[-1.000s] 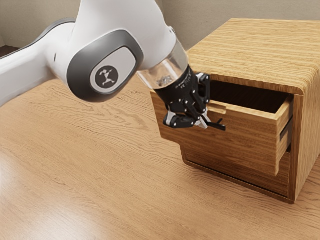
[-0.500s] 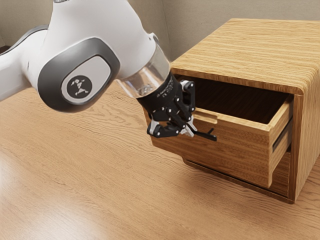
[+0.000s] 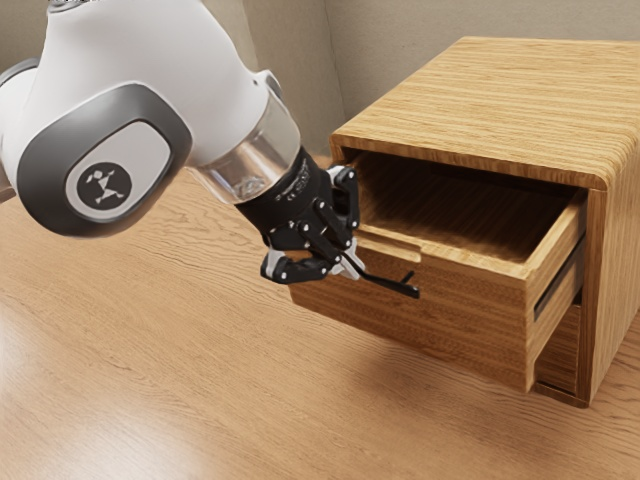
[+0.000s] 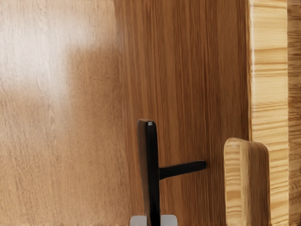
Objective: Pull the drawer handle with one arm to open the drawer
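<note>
In the exterior view, the gripper (image 3: 335, 265) is at the front of the drawer (image 3: 450, 310). Its fingers are pressed onto the thin black handle (image 3: 392, 284), and the arm comes in from the exterior view's left. The drawer stands well out of the cabinet (image 3: 500, 100), showing its bare wooden floor, and its front hangs over the counter (image 3: 150, 380). The handle's long axis runs level along the drawer front. The gripper holds it at the end nearer the exterior view's left, and the rest of the bar reaches away toward the right. The drawer's line of travel lies square to that bar — out of the cabinet, toward the exterior view's lower left. That is the relation the coming move turns on: any further pull should run straight back along the slide, not along the bar.

In the wrist view, the handle (image 4: 151, 169) runs straight away from the hand as a dark bar. One short post joins it to the drawer front (image 4: 188, 84). At the hand's edge two pale pads (image 4: 138, 221) sit one on either side of the bar, so the pinch looks closed on it from both sides. The counter (image 4: 56, 117) shows beyond the drawer front. Because the hold is off-centre, I judge that a slanted tug could twist the drawer in its slide — a straight draw suits it better.
</note>
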